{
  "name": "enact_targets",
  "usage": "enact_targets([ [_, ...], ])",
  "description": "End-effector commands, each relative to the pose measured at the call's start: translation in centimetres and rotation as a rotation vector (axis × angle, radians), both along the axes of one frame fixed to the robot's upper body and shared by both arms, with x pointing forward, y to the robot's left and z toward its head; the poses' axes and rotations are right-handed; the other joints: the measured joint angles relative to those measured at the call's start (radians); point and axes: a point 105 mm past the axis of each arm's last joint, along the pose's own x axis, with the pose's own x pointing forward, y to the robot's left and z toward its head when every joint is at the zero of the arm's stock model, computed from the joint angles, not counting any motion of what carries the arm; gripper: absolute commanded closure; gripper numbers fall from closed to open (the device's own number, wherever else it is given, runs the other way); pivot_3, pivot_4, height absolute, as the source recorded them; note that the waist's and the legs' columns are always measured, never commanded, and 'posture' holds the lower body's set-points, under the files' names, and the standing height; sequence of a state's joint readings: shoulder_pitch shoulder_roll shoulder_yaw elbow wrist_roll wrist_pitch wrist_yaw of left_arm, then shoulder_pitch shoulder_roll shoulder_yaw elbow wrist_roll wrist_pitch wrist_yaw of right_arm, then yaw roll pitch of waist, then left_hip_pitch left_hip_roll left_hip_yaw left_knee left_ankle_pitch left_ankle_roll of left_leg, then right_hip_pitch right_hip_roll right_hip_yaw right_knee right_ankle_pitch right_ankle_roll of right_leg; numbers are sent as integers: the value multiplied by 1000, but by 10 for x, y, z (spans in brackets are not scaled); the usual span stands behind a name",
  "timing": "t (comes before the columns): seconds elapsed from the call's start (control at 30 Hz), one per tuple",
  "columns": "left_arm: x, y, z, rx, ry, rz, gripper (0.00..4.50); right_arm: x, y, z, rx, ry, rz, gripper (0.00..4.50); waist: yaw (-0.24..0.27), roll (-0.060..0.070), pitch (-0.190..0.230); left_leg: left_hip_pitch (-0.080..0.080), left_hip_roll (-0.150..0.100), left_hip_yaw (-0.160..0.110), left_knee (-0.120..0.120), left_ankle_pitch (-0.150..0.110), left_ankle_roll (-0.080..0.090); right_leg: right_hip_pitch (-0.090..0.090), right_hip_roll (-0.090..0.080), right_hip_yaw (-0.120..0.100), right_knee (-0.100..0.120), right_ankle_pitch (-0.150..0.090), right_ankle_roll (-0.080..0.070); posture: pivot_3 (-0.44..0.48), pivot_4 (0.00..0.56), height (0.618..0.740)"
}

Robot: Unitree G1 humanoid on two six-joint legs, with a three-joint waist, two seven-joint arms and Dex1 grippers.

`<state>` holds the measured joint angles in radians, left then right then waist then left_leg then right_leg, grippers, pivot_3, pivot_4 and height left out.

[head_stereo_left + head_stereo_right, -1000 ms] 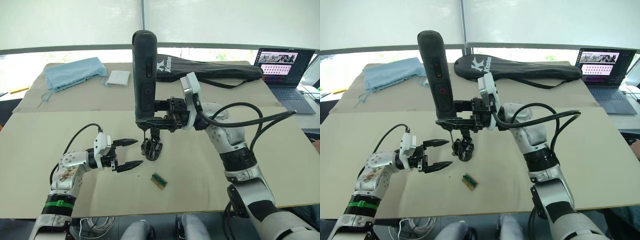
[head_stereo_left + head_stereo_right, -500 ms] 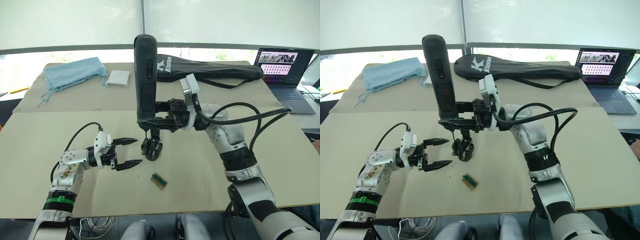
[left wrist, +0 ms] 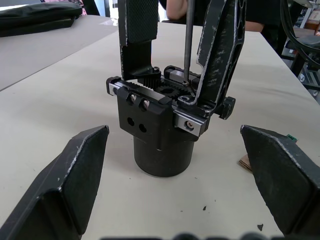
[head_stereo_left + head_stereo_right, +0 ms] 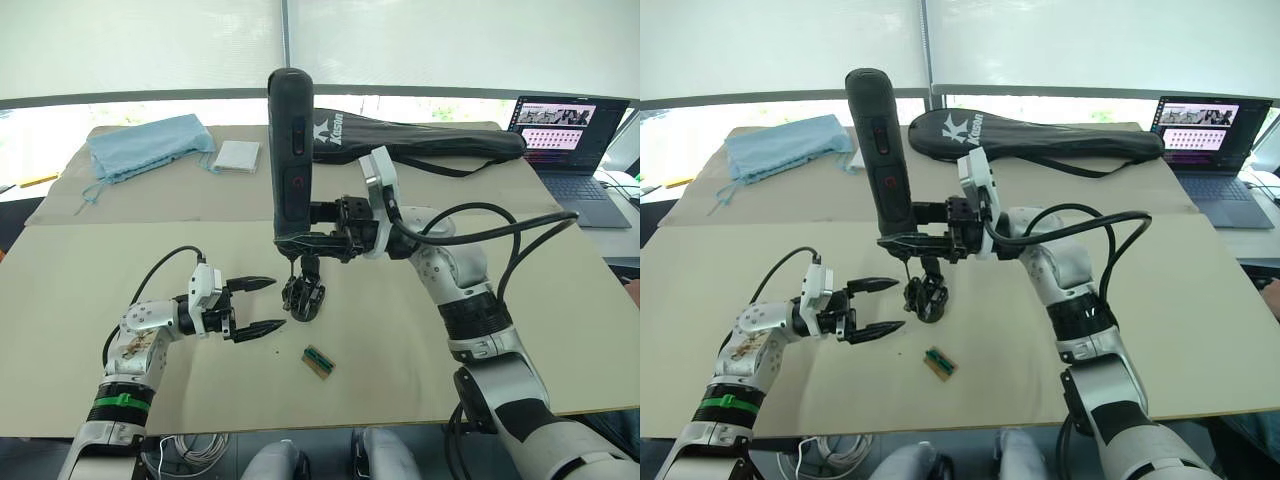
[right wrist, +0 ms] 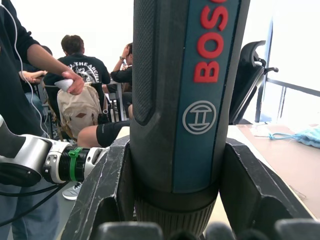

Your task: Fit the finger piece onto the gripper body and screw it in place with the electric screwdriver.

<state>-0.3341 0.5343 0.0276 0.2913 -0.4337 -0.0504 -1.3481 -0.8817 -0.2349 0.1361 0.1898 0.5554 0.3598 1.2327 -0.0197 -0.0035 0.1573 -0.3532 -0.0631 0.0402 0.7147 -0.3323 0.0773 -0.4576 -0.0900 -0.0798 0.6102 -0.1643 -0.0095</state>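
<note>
Right gripper point(image 4: 312, 240) is clamped on the lower end of the electric screwdriver point(image 4: 289, 160), holding it upright over the middle of the counter point(image 4: 560, 300). The thin bit runs down into the top of the gripper body point(image 3: 162, 132), which stands on its round base on the counter. In the left wrist view the bit tip sits at a small screw hole on the top plate, between two upright black fingers. One of these is presumably the finger piece point(image 3: 136, 35), already seated; I cannot tell which.

Left gripper point(image 4: 262, 305) rests low over the counter just to the robot's left of the gripper body, fingers spread wide, holding nothing and not touching it.

Step in hand, as I judge it: driving the screw. To do it well, keep the screwdriver vertical and in line with the screw so the bit does not slip out. Press down steadily. The body is unsupported, so it may twist or tip on its base under torque; closing the left gripper on the base would steady it.

Around: a small green-and-tan part point(image 4: 318, 361) lies on the counter near the body, towards the robot, clear of the work. Far side: a blue cloth point(image 4: 150, 145), a white folded square point(image 4: 237, 156), a long black bag point(image 4: 430, 140), and a laptop point(image 4: 570, 145) to the right. People sit in the background of the right wrist view. Nothing blocks the tool.
</note>
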Motion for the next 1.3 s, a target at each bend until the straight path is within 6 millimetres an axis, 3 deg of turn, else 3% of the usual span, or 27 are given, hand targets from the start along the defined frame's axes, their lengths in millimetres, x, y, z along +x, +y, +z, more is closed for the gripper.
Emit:
enact_targets([
  [0.03,-2,0,8,-31,-25,-4,0,-9,-3,27,78,-70,28,2564,0,0,0,0,0,0,0,0,0,0,0,0,0,0,0,0,150,740],
  [1.3,-2,-11,7,-52,10,-24,0,-9,-1,24,83,-46,29,2564,1,0,0,0,0,0,0,0,0,0,0,5,0,0,0,0,150,740],
])
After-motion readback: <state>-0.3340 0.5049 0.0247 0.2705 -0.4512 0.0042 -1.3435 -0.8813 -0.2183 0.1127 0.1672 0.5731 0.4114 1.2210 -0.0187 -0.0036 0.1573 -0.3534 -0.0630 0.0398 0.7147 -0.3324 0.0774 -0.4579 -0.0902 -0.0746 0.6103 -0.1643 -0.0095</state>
